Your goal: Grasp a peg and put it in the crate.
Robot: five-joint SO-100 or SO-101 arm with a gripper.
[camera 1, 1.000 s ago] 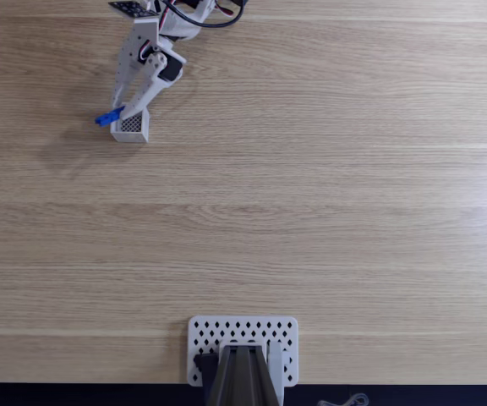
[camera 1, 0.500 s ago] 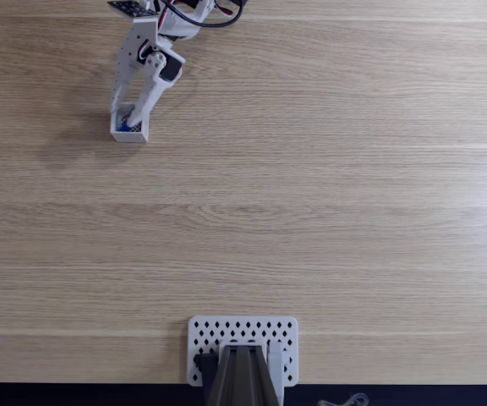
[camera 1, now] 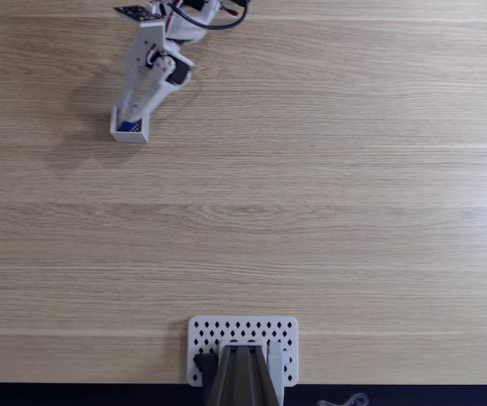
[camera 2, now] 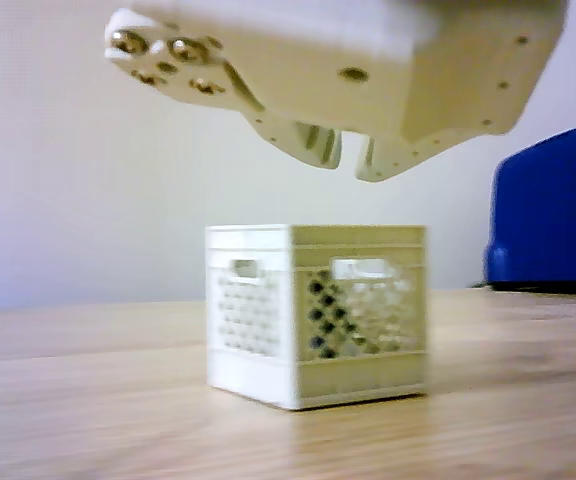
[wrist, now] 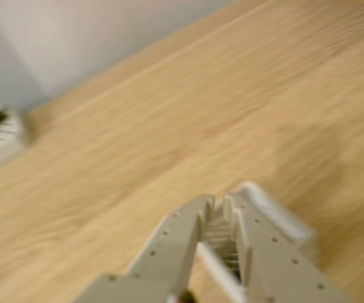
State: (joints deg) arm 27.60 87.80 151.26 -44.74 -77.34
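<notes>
The small white crate stands at the far left of the wooden table in the fixed view, with the blue peg lying inside it. My gripper hangs just above the crate's opening. In the other view, the gripper hovers a little over the crate, its jaws a narrow gap apart with nothing between them; the crate's walls hide the peg. In the wrist view, the fingertips nearly meet over the crate's rim.
A wide white perforated plate with a dark mount sits at the table's near edge. A large blue object stands behind the crate on the right of the other view. Bare wood surrounds the crate.
A second ago the gripper held the peg at the crate's left rim. The peg then dropped into the crate, and the gripper has shifted slightly, empty.
</notes>
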